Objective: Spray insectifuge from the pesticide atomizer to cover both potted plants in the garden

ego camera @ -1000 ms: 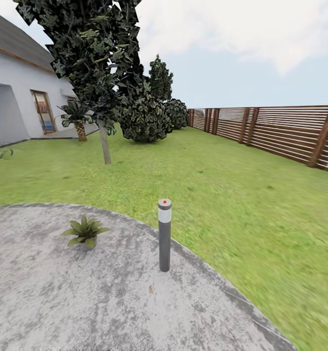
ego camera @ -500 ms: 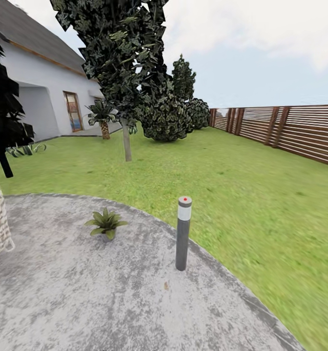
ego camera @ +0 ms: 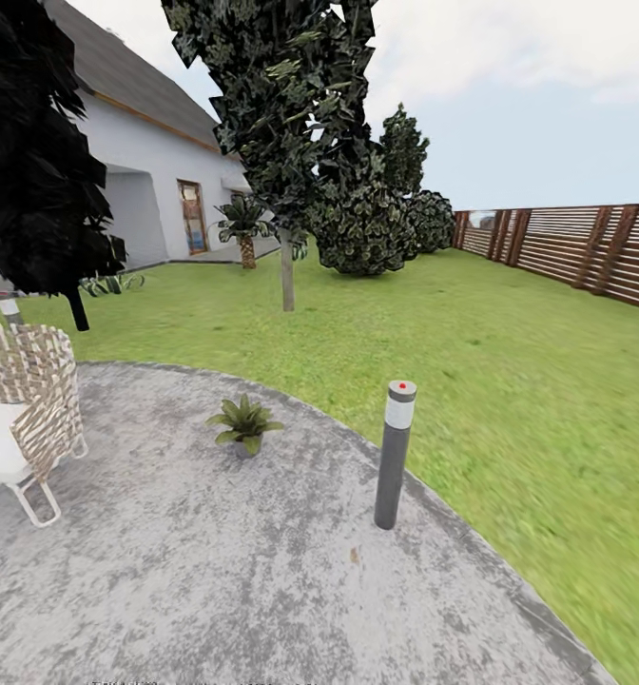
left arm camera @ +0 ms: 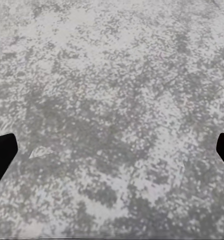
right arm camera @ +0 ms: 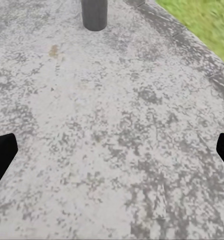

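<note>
Landmark: we are taking the grey post lamp (ego camera: 394, 454), standing upright on the round paving (ego camera: 215, 571) near its edge.
Potted plant: we are seeing one rosette (ego camera: 244, 423) on the paving, well apart from the lamp, toward the wicker chair (ego camera: 25, 409).
Lawn: we are noting grass (ego camera: 510, 381) beyond the lamp, reaching the slatted fence (ego camera: 586, 252).
Left gripper (left arm camera: 112, 150): fingers are standing wide over bare paving.
Right gripper (right arm camera: 112, 150): fingers are standing wide, near the lamp's base.
</note>
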`<state>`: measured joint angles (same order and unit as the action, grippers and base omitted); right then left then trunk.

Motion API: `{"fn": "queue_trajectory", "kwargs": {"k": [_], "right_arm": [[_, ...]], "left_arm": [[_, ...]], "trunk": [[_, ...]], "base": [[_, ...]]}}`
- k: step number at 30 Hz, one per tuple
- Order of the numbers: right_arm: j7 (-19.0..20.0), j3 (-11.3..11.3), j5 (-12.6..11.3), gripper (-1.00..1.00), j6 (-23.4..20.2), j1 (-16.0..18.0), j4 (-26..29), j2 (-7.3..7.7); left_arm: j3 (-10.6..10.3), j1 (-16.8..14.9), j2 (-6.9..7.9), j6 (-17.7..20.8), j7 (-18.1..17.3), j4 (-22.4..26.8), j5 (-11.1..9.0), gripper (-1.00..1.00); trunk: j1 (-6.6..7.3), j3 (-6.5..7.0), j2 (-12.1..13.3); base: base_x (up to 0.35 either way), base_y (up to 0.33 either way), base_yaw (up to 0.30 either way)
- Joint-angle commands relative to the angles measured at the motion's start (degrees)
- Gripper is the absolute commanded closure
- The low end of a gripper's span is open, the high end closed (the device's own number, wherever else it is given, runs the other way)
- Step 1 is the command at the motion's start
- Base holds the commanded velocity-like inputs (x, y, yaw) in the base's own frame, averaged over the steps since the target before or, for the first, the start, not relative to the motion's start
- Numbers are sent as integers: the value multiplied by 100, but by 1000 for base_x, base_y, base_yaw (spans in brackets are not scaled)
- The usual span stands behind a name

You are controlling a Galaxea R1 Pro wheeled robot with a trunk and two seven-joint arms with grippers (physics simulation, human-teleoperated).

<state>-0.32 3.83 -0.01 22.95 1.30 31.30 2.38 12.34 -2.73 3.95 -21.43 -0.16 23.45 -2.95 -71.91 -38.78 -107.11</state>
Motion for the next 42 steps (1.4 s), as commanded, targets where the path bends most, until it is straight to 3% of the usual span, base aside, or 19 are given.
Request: {"fn": "queue_trajectory", "kwargs": {"k": [1, 20, 42], "right_arm": [[-3, 4, 1, -100, 17, 2, -2, 0], [-3, 4, 10, -100, 17, 2, -2, 0], [-3, -5, 10, -100, 17, 2, -2, 0]], "left_arm": [[-4, -3, 0, -19, -2, -7, -30, -100], [-4, -7, 0, -19, -2, -7, -30, -100], [1, -5, 0, -19, 0, -7, -21, -100]], "trunk": [[-22, -24, -44], [-439, -365, -806], [-439, -365, -806]], "base": [[0, 0, 280], [0, 0, 279], [0, 0, 280]]}}
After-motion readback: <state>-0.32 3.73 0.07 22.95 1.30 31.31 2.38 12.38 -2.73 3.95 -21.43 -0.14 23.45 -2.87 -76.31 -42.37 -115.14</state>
